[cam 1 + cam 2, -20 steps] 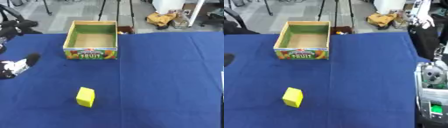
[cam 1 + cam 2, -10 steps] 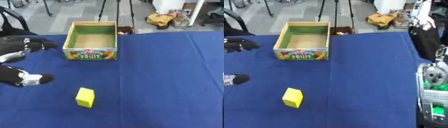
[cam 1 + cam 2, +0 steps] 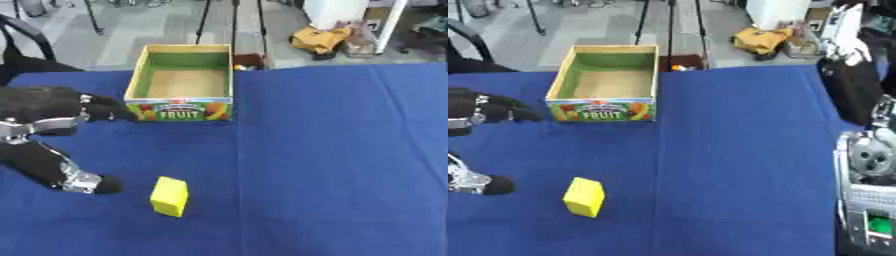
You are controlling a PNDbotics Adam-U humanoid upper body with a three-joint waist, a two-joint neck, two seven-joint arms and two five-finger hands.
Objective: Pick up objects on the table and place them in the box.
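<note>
small yellow block (image 3: 169, 196) on blue tablecloth (image 3: 332, 150) — not yet grasped; open cardboard fruit box (image 3: 181, 82) looks empty. left hand (image 3: 52, 145) beside block, fingers spread, holding nothing. right hand at right edge of view.

The setting is a lab or workshop. A desk (image 3: 350, 150) covered in blue cloth stands on a bare grey floor (image 3: 114, 35). Black tripod legs (image 3: 206, 20) and a white cabinet (image 3: 337, 10) stand beyond it, with yellow material (image 3: 319, 39) on the floor.
</note>
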